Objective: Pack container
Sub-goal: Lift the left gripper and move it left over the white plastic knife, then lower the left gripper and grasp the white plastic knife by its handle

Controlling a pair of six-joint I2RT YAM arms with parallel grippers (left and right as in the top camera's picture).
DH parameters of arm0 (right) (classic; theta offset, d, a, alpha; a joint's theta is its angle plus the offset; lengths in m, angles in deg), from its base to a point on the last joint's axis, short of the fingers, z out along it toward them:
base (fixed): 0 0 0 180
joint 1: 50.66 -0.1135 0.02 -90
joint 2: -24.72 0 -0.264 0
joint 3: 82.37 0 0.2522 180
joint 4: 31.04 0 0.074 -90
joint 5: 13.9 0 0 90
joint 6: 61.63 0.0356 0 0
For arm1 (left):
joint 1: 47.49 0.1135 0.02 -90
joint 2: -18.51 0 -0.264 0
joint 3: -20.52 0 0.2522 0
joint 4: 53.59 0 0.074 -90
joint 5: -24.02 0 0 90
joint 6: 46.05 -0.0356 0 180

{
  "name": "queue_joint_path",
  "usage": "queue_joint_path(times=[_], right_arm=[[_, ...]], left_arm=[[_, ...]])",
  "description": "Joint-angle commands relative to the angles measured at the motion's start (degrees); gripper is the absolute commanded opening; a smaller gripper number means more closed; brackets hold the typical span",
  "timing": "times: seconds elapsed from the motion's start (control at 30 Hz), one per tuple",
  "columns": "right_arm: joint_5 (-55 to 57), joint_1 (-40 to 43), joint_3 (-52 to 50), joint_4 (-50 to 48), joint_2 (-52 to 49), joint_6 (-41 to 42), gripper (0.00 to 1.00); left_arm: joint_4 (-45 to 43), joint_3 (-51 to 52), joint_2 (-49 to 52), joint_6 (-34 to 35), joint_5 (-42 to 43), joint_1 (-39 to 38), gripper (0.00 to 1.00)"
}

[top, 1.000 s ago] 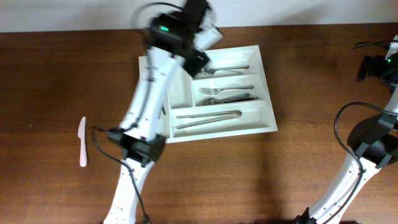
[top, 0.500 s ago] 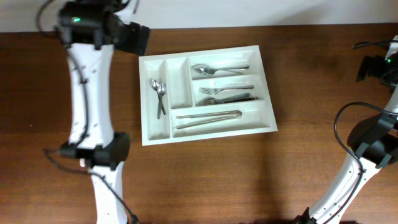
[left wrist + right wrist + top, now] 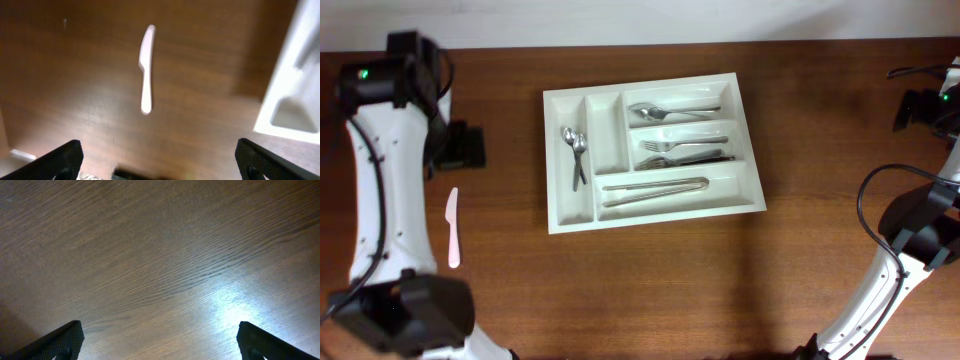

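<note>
My left fingers are spread wide and hold nothing. They hang above the counter, out past the tray's left side. Between the two tips, in my left wrist view, lies a pale plastic knife. It lies flat on the wood and touches neither tip. From overhead the knife is just beside these fingers, on the side nearer my base, and it runs lengthwise toward them.

The tray sits to the right of my left fingers, well apart from them and a little askew on the counter. Only one white corner of it shows at the right edge of my left wrist view, and that is blurred.

In the narrow compartment nearest my left fingers lie two spoons. The narrow compartment beside it shows only its white floor. Of the three long compartments beyond, the farthest holds spoons. The middle one holds a mix of forks and dark-handled pieces that I cannot tell apart. The nearest holds long metal tongs.

My right fingers are spread wide too, with nothing in them. They hang off the tray's far right corner, well apart from it, and under them is only bare wood grain with a bright patch of glare. A green light glows on my left arm.
</note>
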State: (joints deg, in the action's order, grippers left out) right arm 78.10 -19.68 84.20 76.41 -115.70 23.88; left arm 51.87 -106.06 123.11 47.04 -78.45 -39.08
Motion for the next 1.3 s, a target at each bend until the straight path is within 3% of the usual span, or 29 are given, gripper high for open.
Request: queue_joint_path(times=[0.0, 0.23, 0.43, 0.67, 0.77, 1.03, 1.27], right_arm=[[-0.28, -0.24, -0.20, -0.07, 0.22, 0.50, 0.99], [-0.28, -0.24, -0.20, -0.07, 0.22, 0.50, 0.99], [-0.28, -0.24, -0.20, -0.07, 0.22, 0.50, 0.99], [-0.28, -0.24, -0.20, -0.07, 0.22, 0.50, 0.99], [-0.28, -0.24, -0.20, -0.07, 0.22, 0.50, 0.99], [-0.28, -0.24, -0.20, -0.07, 0.22, 0.50, 0.99], [-0.28, -0.24, -0.20, -0.07, 0.22, 0.50, 0.99]], left_arm=[[-4.52, 12.96, -7.43, 3.34, -0.39, 4.87, 0.99], [-14.12, 28.30, -7.80, 3.32, -0.24, 10.14, 0.99], [-18.93, 30.99, -7.76, 2.64, 0.09, 10.56, 0.99], [-32.33, 38.99, -7.74, -11.69, 9.57, 10.58, 0.99], [-36.74, 43.36, -7.13, -13.29, 11.69, 10.62, 0.99], [-38.38, 46.14, -5.16, -12.72, 11.67, 11.67, 0.99], [-38.62, 46.14, -3.54, -11.61, 11.67, 16.98, 0.99]])
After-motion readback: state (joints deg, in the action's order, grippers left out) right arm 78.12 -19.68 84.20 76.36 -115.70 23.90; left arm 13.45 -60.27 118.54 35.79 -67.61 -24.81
